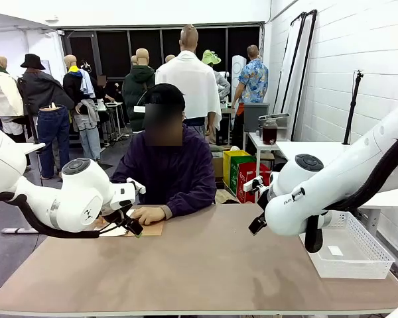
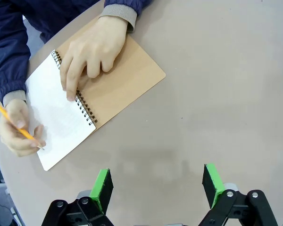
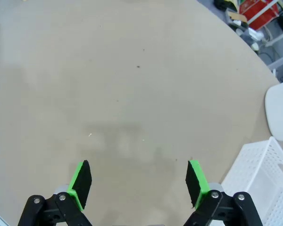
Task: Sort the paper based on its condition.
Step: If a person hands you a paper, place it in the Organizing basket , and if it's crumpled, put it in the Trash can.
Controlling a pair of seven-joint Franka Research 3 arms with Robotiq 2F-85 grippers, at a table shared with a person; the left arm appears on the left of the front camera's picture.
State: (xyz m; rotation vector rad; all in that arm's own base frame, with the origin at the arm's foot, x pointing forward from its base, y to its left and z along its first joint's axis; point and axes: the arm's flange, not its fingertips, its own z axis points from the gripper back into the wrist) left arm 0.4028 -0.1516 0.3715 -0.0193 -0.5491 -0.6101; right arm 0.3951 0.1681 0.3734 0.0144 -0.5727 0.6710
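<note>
While a person (image 1: 169, 169) pencils in a notebook (image 2: 132, 80) (spiral-bound), the left hand (image 2: 156, 181) and right hand (image 3: 138, 176) hang — fingers (image 2: 103, 187) apart.

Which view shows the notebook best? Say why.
Left wrist view: the notebook lies open, page and cover visible. Front view catches a brown corner behind the left arm. Right wrist view faces tabletop and basket.

left arm (image 1: 79, 195): over table (image 1: 205, 265) left edge | left gripper (image 2: 156, 182): jaws spread wide, empty, above table | right arm (image 1: 318, 192): over table right side | right gripper (image 3: 138, 175): jaws spread wide, empty, above table
</note>
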